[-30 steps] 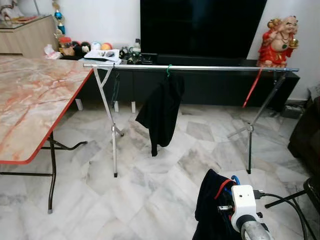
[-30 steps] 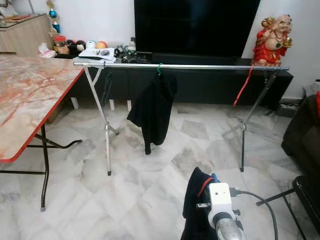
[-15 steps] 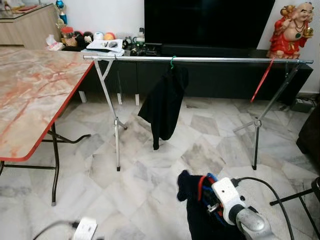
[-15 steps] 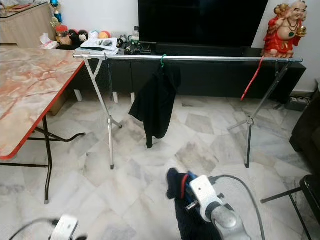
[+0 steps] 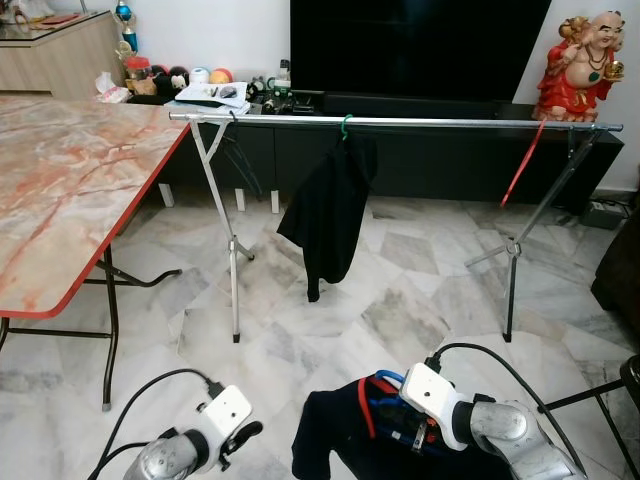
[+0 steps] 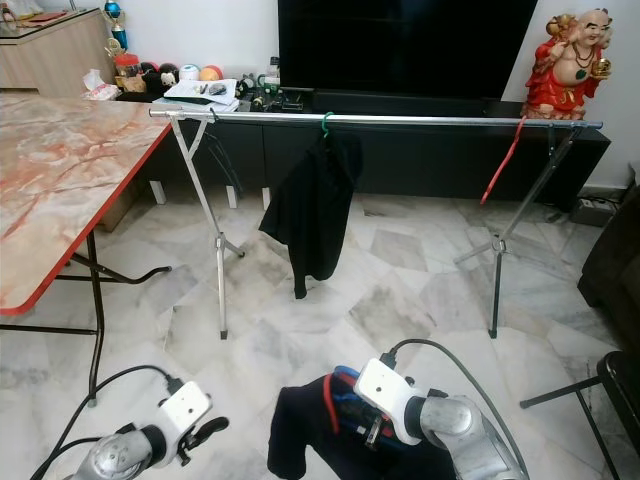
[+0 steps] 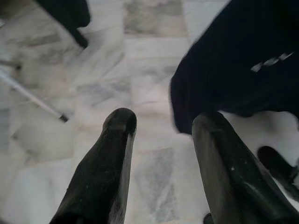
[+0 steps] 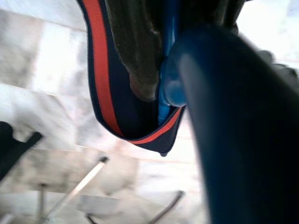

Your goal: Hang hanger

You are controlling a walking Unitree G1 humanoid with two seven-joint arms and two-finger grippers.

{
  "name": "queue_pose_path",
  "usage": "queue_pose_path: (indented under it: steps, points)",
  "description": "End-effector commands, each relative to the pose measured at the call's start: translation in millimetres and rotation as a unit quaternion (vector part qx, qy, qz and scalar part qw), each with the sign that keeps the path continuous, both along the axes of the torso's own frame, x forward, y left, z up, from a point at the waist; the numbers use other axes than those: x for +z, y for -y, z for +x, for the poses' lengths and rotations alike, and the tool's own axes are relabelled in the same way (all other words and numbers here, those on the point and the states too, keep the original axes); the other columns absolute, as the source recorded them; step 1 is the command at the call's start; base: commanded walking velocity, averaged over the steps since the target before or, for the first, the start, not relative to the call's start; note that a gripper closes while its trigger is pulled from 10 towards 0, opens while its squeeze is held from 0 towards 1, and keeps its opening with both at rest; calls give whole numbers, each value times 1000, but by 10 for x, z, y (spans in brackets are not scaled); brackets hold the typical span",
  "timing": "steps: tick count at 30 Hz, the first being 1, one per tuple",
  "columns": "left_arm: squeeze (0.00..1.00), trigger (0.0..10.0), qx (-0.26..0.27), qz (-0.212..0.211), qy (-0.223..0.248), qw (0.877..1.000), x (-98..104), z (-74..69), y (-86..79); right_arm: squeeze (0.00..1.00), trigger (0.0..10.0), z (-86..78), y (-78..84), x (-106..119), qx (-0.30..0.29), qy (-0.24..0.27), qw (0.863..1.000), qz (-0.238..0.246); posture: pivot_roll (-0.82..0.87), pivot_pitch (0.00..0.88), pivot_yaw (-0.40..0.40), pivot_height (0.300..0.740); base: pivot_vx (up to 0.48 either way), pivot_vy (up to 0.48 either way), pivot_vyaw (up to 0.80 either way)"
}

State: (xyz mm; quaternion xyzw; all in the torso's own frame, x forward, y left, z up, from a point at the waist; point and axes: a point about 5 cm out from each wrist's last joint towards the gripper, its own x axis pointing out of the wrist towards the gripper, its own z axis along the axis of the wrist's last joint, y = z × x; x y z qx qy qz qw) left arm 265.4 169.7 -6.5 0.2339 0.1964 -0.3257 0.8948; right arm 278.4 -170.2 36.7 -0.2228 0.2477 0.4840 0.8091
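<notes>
Since a second ago the left arm has come up into the head views at bottom left, and the right arm has swung inward and lower, so the dark garment now hangs in front of the robot's middle rather than off to its right; the head camera has also shifted a little, so the room's apparent move is not real.

Largest first: one marble-topped worktop (image 5: 70, 200) on the left; one long steel clothes rail (image 5: 450, 123) on two crossed leg frames, running left-right across the room ahead, well apart from and well above both grippers; one black garment (image 5: 328, 215) already hanging near its middle on a green hook; one red strap (image 5: 523, 165) near its right end.

Task item: one dark garment with red trim (image 5: 345, 455) on a blue hanger (image 8: 167, 70), low over the floor; right gripper (image 5: 405, 430) holds it, jaws closed on the blue hanger per the right wrist view, red-edged neckline looped just below; how the hanger's long axis lies, can't tell.

Left gripper (image 7: 163, 123) has jaws spread, nothing between them, pointing at the garment's edge just beside it.

Key relation, my read: the rail lies forward and up from the right jaws; bare rail is to the right of the hung garment, so the right arm is nearer and the hook must go up over the bar.
</notes>
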Motion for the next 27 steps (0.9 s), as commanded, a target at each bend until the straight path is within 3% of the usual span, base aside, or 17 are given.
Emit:
queue_pose_path:
  steps: [1,4,15,20,23,24,25,26,27]
  points:
    - [0,10000,-27,-3,-2,1000,10,4,78,0,10000,46,-76,150,43,20,999,15,132,29,-44,740,0,0,0]
    - [0,10000,-52,1,-2,999,15,2,137,0,10000,24,-65,245,87,22,996,17,126,29,-43,740,0,0,0]
    - [0,10000,-85,12,-34,996,-29,-29,167,0,10000,40,-35,527,133,50,990,21,121,26,-43,740,0,0,0]
    - [0,10000,-76,17,-39,996,-33,-6,162,0,10000,20,-51,607,147,52,987,30,112,19,-43,740,0,0,0]
    - [0,10000,-45,-10,-47,998,-11,41,148,0,10000,13,-32,617,148,53,987,26,112,19,-43,740,0,0,0]
    - [541,10000,-34,-24,-53,998,-2,54,140,0,10000,6,-21,626,149,53,987,25,108,16,-42,740,0,0,0]
    - [541,10000,-31,-29,-55,998,0,57,136,0,10000,0,-14,630,149,53,987,26,106,16,-43,740,0,0,0]
    - [1000,10000,-29,-40,-59,997,7,62,134,0,10000,-8,-4,642,151,52,987,26,106,16,-43,740,0,0,0]
    - [1000,10000,-27,-49,-63,996,13,68,134,0,10000,-14,2,655,152,52,987,26,106,16,-43,740,0,0,0]
